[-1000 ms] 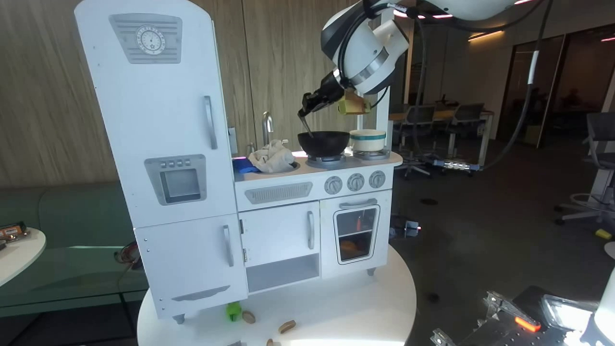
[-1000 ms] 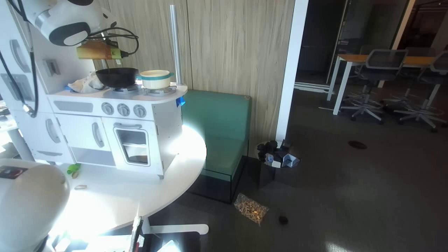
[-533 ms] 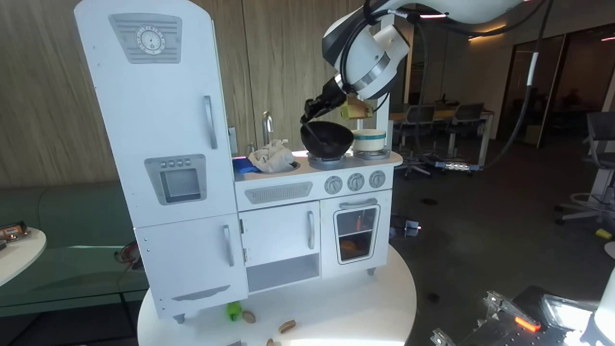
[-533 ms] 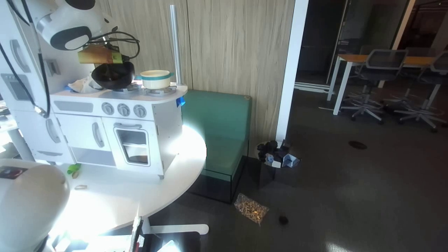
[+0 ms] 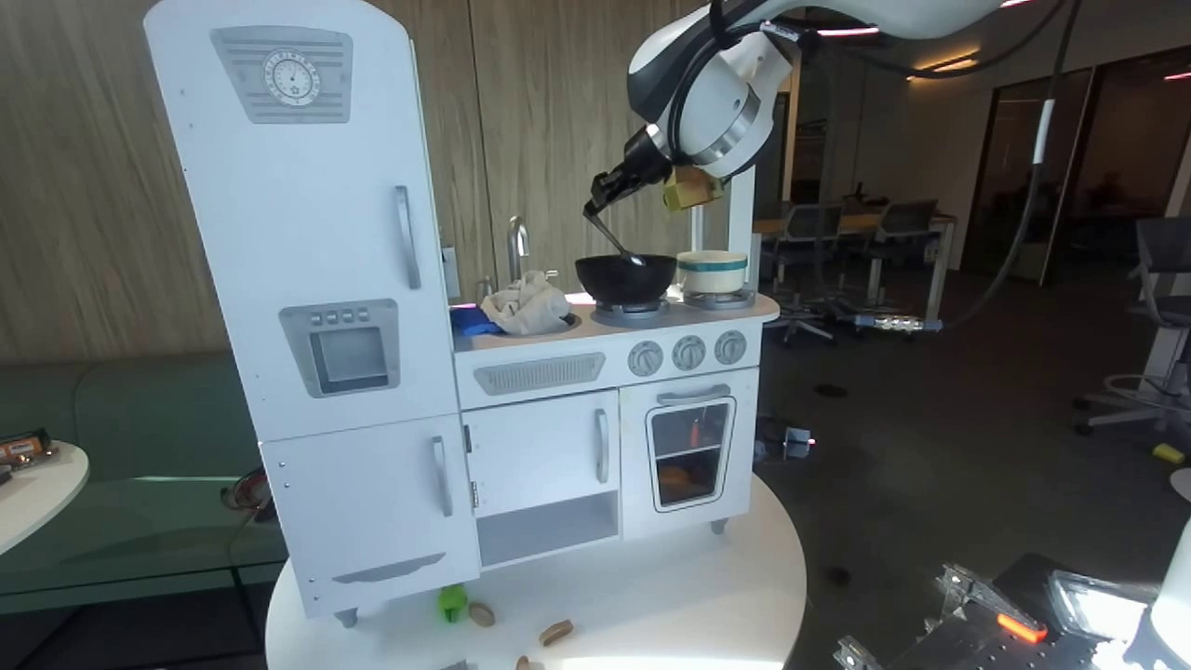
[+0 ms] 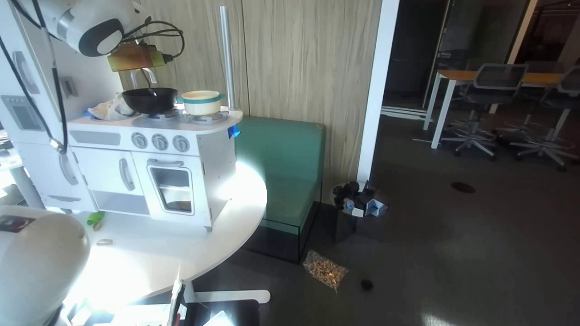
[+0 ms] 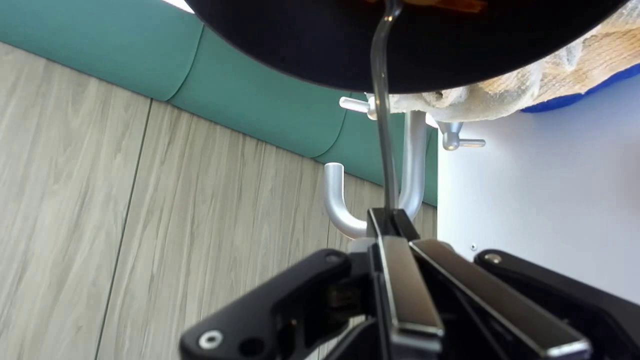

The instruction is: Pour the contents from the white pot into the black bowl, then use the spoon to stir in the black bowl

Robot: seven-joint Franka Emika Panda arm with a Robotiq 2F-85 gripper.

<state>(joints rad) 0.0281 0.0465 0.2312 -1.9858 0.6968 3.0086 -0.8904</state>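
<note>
The black bowl point(image 5: 625, 280) sits level on a burner in both exterior views point(image 6: 150, 102). The white pot point(image 5: 712, 279) with a teal band stands beside it on another burner, also in both exterior views point(image 6: 201, 107). My gripper point(image 5: 590, 208) is shut on the end of the metal spoon's handle point(image 5: 609, 233). The spoon slants down, and its head shows at the bowl's rim height; I cannot tell if it touches the bowl. In the wrist view the spoon point(image 7: 381, 95) runs from the fingertips point(image 7: 392, 220) over the bowl point(image 7: 310, 45), where some orange-brown pieces point(image 7: 452, 4) lie.
A crumpled pale cloth point(image 5: 527, 303) lies in the sink, beside the faucet point(image 5: 517, 244). The tall white toy fridge point(image 5: 326, 242) stands beside the counter. Several small toys, one green point(image 5: 453, 602), lie on the table below.
Half a second ago the bowl was tipped towards the cameras with the spoon in it. Now it is level again, and the spoon is higher, with its head in sight at the rim.
</note>
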